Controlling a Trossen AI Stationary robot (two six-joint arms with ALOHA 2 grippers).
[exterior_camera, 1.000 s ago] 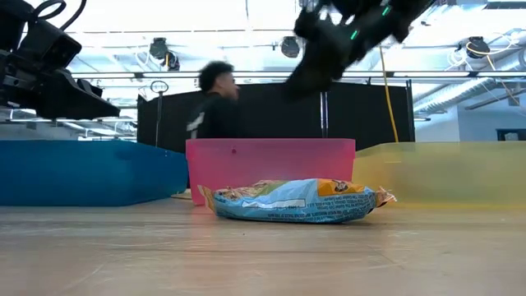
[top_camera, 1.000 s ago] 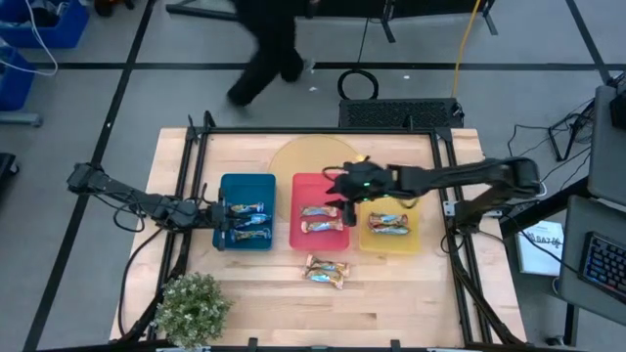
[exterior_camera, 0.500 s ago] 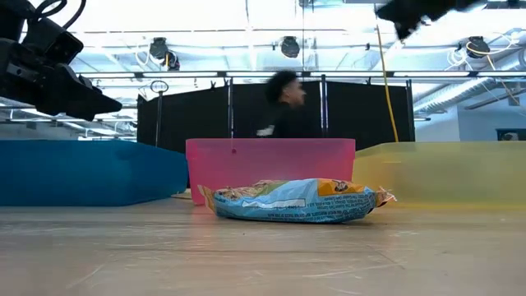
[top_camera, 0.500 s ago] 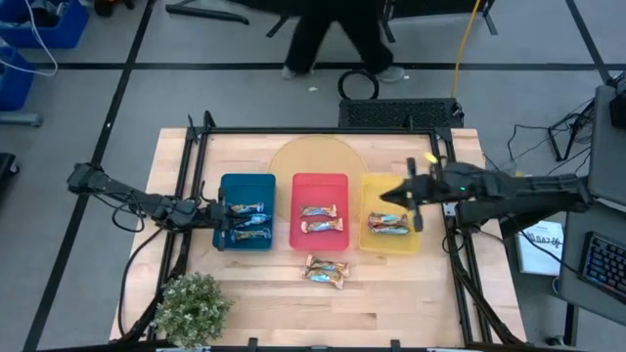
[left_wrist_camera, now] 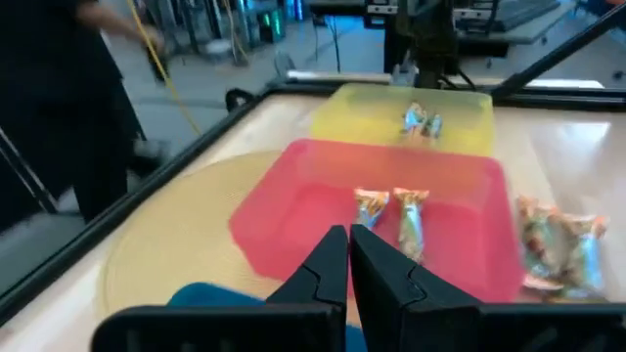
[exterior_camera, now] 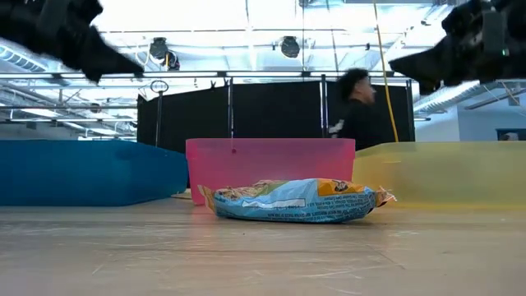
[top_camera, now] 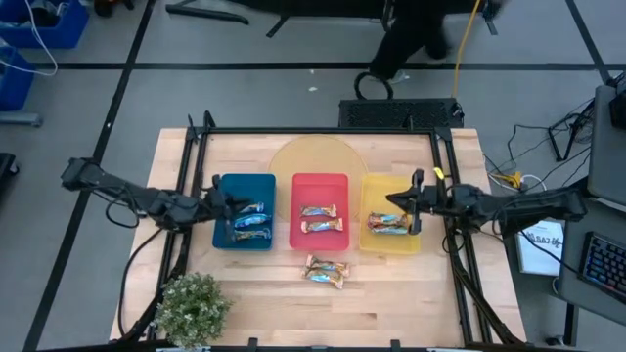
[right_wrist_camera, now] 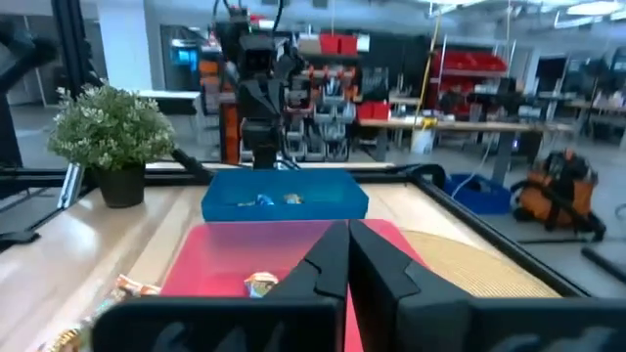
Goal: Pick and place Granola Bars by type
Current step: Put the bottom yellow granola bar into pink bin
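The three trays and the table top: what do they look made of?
Blue tray, red tray and yellow tray: probably plastic; in the low view light shows through the red and yellow walls. Table top: pale wood, judging by visible plank seams and grain, matte. Bar wrappers: shiny film, likely foil-plastic, crinkled.

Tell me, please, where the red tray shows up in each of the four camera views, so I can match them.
High view: the red tray sits in the middle of the tray row.
Low view: centre, behind the loose bars.
Left wrist view: centre, just past the shut left gripper.
Right wrist view: low centre, behind the shut right gripper.
Shared landmark: the blue tray beside it.
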